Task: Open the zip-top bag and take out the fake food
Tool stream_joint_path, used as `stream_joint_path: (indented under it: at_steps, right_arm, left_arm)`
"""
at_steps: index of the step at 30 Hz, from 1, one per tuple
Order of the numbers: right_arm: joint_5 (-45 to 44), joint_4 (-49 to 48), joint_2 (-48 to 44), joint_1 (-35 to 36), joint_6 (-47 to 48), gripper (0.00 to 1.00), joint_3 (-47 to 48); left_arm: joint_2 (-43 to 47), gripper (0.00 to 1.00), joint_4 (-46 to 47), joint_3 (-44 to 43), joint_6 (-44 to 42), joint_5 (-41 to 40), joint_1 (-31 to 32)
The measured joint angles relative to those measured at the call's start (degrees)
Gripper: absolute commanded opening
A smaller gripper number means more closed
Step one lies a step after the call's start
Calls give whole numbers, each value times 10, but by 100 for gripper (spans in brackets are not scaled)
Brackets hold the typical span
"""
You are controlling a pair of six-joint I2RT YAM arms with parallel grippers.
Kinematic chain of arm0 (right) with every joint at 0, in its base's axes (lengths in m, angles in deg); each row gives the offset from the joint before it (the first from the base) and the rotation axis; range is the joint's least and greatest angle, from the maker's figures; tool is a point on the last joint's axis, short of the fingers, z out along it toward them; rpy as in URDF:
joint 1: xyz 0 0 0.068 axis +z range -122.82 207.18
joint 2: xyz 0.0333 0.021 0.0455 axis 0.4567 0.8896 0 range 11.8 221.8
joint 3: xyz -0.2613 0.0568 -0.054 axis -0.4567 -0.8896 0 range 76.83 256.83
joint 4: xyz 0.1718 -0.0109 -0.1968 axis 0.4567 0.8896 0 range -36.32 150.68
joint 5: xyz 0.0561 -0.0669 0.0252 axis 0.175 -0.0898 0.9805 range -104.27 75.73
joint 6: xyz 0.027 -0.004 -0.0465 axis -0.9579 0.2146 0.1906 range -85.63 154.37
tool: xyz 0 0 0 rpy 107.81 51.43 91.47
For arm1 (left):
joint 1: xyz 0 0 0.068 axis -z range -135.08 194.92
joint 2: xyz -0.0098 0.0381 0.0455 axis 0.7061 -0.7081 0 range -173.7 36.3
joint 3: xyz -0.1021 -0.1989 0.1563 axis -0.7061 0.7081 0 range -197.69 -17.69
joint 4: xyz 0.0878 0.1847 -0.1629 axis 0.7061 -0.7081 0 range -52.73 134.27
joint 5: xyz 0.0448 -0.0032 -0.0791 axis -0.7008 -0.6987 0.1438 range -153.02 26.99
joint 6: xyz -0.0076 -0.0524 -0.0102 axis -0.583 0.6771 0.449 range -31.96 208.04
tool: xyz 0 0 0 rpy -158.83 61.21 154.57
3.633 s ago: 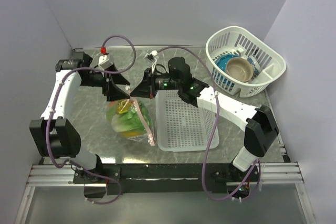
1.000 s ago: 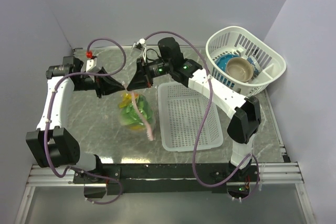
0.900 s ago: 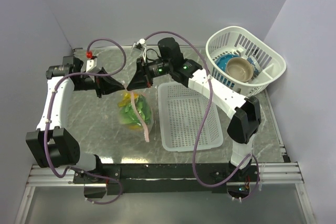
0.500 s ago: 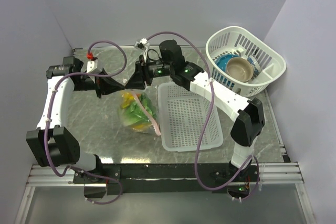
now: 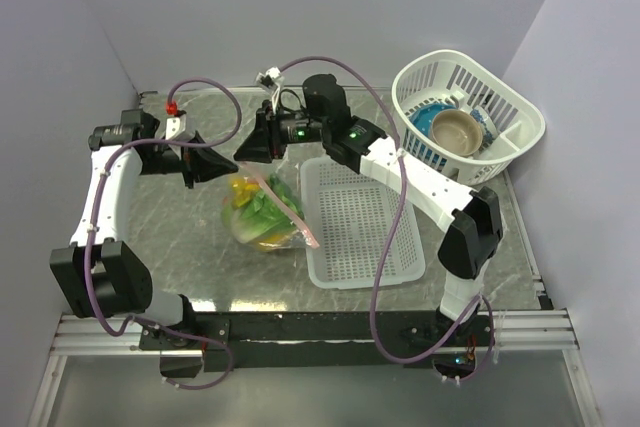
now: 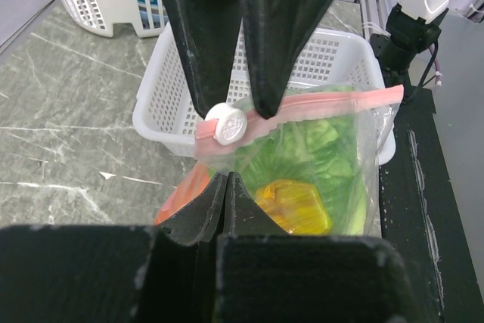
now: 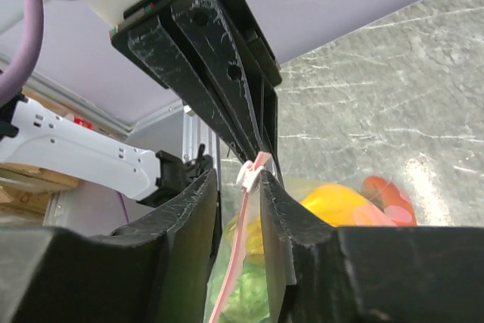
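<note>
Item: zip-top bag (image 5: 265,212), fake food (image 6: 302,149) inside, held up just beside the perforated tray (image 5: 360,227), on its left-arm side. Left end effector (image 6: 227,187): clenched on the end of the zip strip (image 6: 318,105). Right end effector (image 7: 237,179): released, jaws loosely straddling the strip at the white slider (image 6: 227,124). We judge the step to be unzipping: we would clamp at the slider, keep the strip taut, and draw along it toward the tray.

Right gripper (image 5: 243,152) lets go: its jaws, clamped a second ago, now stand parted with the pink zip strip (image 6: 318,108) slack between them. It has backed off toward 12 o'clock. The zip-top bag (image 5: 262,217) swings, the strip's free end sweeping from 6 to 4 o'clock, over the tray's (image 5: 370,217) left rim.
</note>
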Motion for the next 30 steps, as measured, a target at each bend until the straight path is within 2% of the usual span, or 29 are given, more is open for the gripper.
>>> stream_joint_path:
  at_steps: [4, 8, 11, 14, 19, 30]
  right_arm:
    - [0, -6, 9, 0, -8, 32, 8]
    - [1, -7, 14, 0, -10, 39, 8]
    - [-4, -6, 14, 0, -9, 39, 8]
    - [-7, -7, 14, 0, -9, 33, 8]
    - [-7, -15, 14, 0, -12, 14, 7]
    - [-9, -33, 14, 0, -25, 2, -6]
  left_arm:
    - [0, 4, 0, 2, 0, 1, 0]
    - [0, 4, 0, 2, 0, 1, 0]
    - [0, 4, 0, 2, 0, 1, 0]
    - [0, 4, 0, 3, 0, 2, 0]
    - [0, 5, 0, 3, 1, 3, 0]
    - [0, 6, 0, 3, 7, 3, 0]
